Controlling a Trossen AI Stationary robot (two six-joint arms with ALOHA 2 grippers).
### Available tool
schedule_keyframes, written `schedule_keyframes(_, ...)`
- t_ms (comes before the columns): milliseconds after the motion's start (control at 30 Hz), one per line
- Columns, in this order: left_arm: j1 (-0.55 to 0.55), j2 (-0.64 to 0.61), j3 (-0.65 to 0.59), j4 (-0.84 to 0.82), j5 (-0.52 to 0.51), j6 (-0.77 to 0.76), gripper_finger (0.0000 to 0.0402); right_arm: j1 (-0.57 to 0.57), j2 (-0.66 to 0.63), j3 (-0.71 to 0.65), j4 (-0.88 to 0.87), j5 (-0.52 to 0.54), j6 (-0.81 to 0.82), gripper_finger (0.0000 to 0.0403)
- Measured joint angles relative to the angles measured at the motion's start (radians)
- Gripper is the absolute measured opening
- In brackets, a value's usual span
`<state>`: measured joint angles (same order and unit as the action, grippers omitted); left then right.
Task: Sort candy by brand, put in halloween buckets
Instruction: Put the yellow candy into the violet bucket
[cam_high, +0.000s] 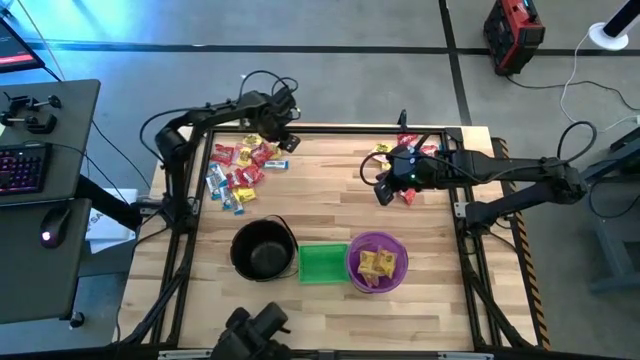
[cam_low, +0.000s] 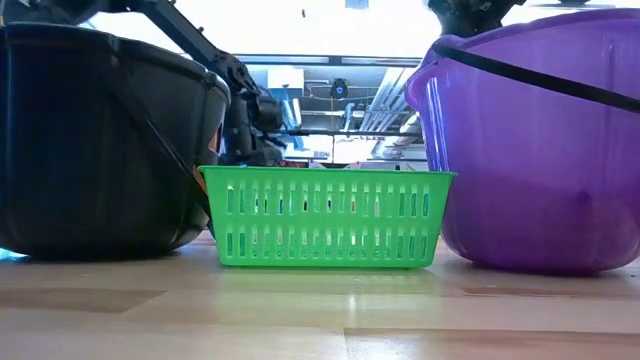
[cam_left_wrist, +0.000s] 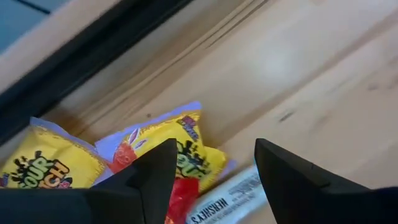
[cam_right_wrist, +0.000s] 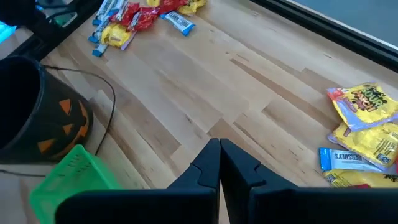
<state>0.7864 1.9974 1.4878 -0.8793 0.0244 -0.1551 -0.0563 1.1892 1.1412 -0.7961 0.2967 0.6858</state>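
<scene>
The tabletop (cam_high: 330, 215) was a pale wooden slab in a dark metal frame, standing on a grey floor (cam_high: 330, 60) crossed by dark lines. A desk (cam_high: 40, 200) with a lit keyboard (cam_high: 22, 165) and a mouse (cam_high: 48, 236) stood off the left side, and a red and black case (cam_high: 512, 35) sat on the floor beyond the far right corner, with white cable trailing near it.

Most of the candy (cam_high: 240, 165) lay heaped at the far left of the tabletop, in yellow, red and blue-and-white wrappers, close to the far edge. A smaller cluster of candy (cam_high: 405, 148) lay at the far right. Along the near edge the three buckets stood in a row: the black pail (cam_high: 262, 248), the green basket (cam_high: 322, 263) touching it, and the purple bucket (cam_high: 376, 262) with yellow candies inside.

The left tool (cam_high: 285, 135) hung over the far end of the big heap, right by the frame rail; its wrist view showed the fingers (cam_left_wrist: 155, 174) spread apart above a yellow packet (cam_left_wrist: 180, 146) and a white-wrapped bar (cam_left_wrist: 227, 199). The right tool (cam_high: 385, 190) was high over bare wood just near of the smaller cluster, its fingers (cam_right_wrist: 208, 165) pressed together with nothing between them.

The middle of the tabletop between the two heaps and the buckets lay bare.
</scene>
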Motion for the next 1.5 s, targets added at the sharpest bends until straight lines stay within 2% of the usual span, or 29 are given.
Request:
schedule_keyframes(233, 0.000, 0.072, 0.000, 0.001, -0.083, -0.054, 0.0212, 0.000, 0.000, 0.000, 0.001, 0.047, 0.056, 0.0002)
schedule_keyframes(433, 0.000, 0.088, -0.002, 0.009, -0.098, -0.026, 0.0199, 0.000, 0.000, 0.000, 0.001, 0.048, 0.058, 0.0002)
schedule_keyframes(533, 0.000, 0.083, -0.003, -0.002, -0.102, 0.010, 0.0146, 0.000, 0.000, 0.000, 0.001, 0.048, 0.058, 0.0002)
schedule_keyframes(633, 0.000, 0.065, -0.003, -0.015, -0.091, 0.033, 0.0047, 0.000, 0.000, 0.000, 0.001, 0.050, 0.058, 0.0002)
schedule_keyframes(667, 0.000, 0.053, -0.003, -0.016, -0.084, 0.038, 0.0026, 0.000, 0.000, 0.000, 0.001, 0.057, 0.058, 0.0002)
schedule_keyframes(800, -0.005, -0.020, 0.009, -0.023, -0.047, 0.031, 0.0013, 0.000, -0.002, 0.000, 0.012, 0.094, 0.057, 0.0002)
schedule_keyframes(933, -0.046, -0.151, 0.011, -0.022, -0.012, 0.019, 0.0005, -0.002, -0.041, 0.015, 0.085, 0.123, -0.009, 0.0002)
schedule_keyframes(1067, -0.171, -0.286, 0.011, -0.019, 0.006, 0.007, 0.0002, -0.007, -0.092, 0.048, 0.092, 0.188, -0.083, 0.0002)
schedule_keyframes(1200, -0.379, -0.373, 0.013, 0.044, 0.038, -0.042, 0.0001, -0.029, -0.153, 0.056, 0.089, 0.223, -0.109, 0.0002)
schedule_keyframes(1367, -0.626, -0.355, 0.013, 0.253, 0.141, -0.089, 0.0001, -0.055, -0.206, 0.056, 0.082, 0.216, -0.103, 0.0002)
schedule_keyframes(1500, -0.739, -0.264, 0.013, 0.574, 0.210, -0.122, 0.0000, -0.063, -0.217, 0.056, 0.076, 0.206, -0.126, 0.0002)
